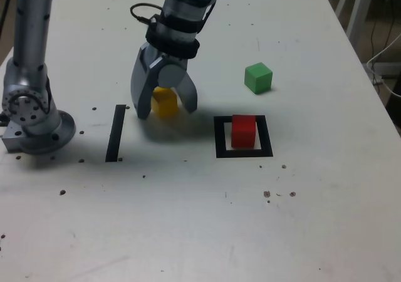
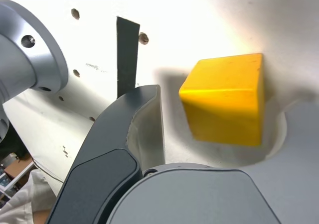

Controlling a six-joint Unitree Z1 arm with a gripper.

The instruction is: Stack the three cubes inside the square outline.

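At the exterior view's left edge the arm's base (image 1: 39,128) stands on the table (image 1: 125,219), one grey link rising from it until the frame cuts it off at the top; the wrist view catches only a part of the round base, also cut off. Just beside it, to the right, the straight black strip (image 1: 116,133) lies flat, whole in the exterior view, though its near end disappears behind a finger in the wrist view. Next comes the gripper (image 1: 169,106), pointing down, its fingers parted with the yellow cube (image 1: 165,102) in the space between them. The gripper's body covers the cube's upper part in the exterior view. In the wrist view a gap shows between one finger and the cube; the other finger is hard to make out, a pale grey blur, and whether it touches cannot be told. The wrist above is cut off by the top edge. Further right, the square outline (image 1: 219,138) lies flat with the red cube (image 1: 243,131) inside it, the cube hiding part of the white centre and of the far border. Behind and slightly right, the green cube (image 1: 258,78) sits apart on the bare tabletop. Metal legs (image 1: 360,12) and a pale cable (image 1: 382,59) show beyond the table's right edge, partly cropped.
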